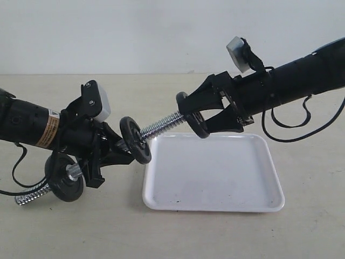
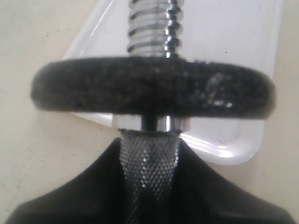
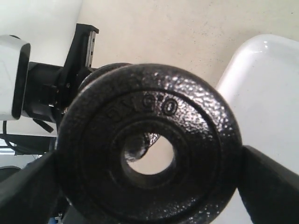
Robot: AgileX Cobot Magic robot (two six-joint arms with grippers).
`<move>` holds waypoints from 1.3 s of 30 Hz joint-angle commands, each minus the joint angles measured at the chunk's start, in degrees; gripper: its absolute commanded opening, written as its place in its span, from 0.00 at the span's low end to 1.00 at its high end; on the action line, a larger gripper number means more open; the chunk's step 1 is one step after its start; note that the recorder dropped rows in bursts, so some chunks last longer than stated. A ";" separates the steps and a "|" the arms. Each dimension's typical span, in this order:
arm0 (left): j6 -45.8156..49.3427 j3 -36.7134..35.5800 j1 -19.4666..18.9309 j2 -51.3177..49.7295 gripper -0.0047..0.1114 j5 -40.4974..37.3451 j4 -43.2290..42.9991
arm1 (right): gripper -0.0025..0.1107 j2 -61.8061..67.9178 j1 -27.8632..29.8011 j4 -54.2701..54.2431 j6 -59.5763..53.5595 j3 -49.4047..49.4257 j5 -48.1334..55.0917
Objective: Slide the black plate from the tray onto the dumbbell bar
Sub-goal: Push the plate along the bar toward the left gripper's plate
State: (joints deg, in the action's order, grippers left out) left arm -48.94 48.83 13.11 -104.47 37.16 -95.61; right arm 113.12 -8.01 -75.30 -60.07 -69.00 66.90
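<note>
My left gripper is shut on the knurled middle of the dumbbell bar, holding it tilted above the table; the knurled grip shows between its black fingers. A black disc sits on the bar just past the fingers, and another disc with a chrome nut is at the lower end. My right gripper is shut on the black plate, held edge-on at the bar's threaded tip. Through the plate's centre hole the bar's tip appears off-centre. The white tray lies below.
The tray's corner sits under the bar in the left wrist view. Black cables hang from the right arm over the beige table. A white wall stands behind.
</note>
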 commanded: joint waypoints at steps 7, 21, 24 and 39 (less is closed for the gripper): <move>0.65 1.47 0.11 2.75 0.08 6.50 6.31 | 0.02 -2.65 -0.58 -4.88 1.49 -2.57 3.07; 0.65 1.47 0.11 2.75 0.08 6.26 6.31 | 0.02 -2.65 -0.58 1.10 4.29 -2.57 3.07; 0.65 1.47 0.11 2.75 0.08 6.26 6.31 | 0.02 -2.65 -0.58 0.58 4.28 -2.57 3.07; 0.65 1.47 0.11 2.75 0.08 6.26 6.31 | 0.02 -2.65 -1.01 -1.64 3.03 -2.57 3.07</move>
State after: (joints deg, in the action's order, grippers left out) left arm -48.83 48.83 13.11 -104.47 36.91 -95.25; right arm 111.88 -8.58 -74.33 -56.37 -70.86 67.58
